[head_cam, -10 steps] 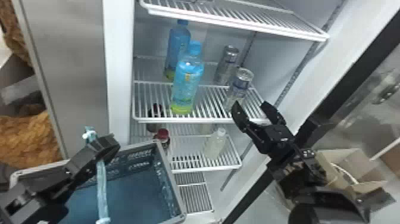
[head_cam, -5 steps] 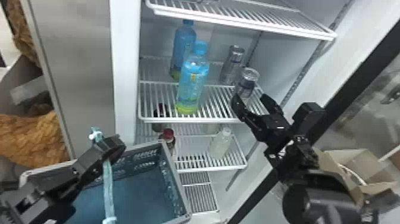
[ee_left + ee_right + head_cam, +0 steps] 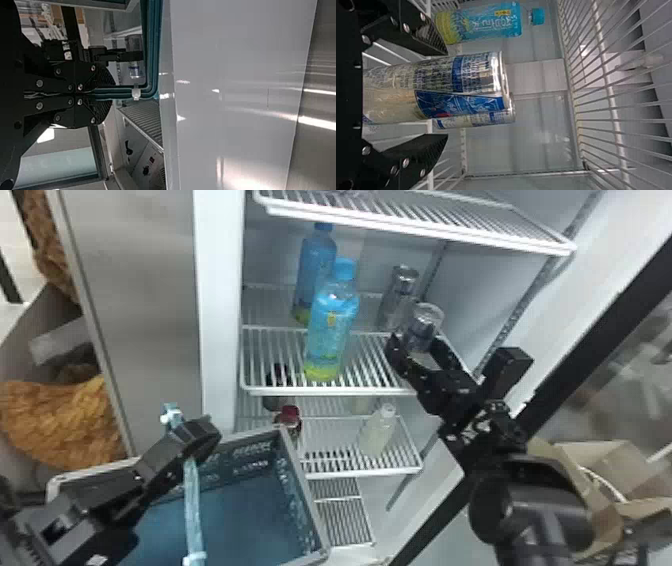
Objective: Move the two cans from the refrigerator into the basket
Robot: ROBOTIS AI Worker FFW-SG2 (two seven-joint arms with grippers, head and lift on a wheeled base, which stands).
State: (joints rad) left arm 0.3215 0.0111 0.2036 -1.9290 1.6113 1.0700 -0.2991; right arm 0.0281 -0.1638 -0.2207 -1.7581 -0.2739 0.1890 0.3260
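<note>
1. Two black fingers of the right gripper (image 3: 417, 339) have gone up and in. A second ago they were below the front can (image 3: 425, 322); now they are on both sides of it.
2. That looks like the get-ready part of picking it up. The fingers are spread wide, with a gap on one side, so I think they need to squeeze next.
3. The front can stands on the shelf (image 3: 325, 391) in the refrigerator, near the edge. The back can (image 3: 397, 290) is just behind it. I can't tell if they touch.
4. The front can stands up tall, top end up. Its long way goes up and down, and the fingers come at it from the side. The back can stands up too.
5. The left gripper (image 3: 104, 95) has its fingers pinched on the handle (image 3: 192, 500) of the basket (image 3: 308, 490), outside the refrigerator.
6. Both cans have to go in the basket. If the squeeze is crooked, the front can might bump the back can.
</note>
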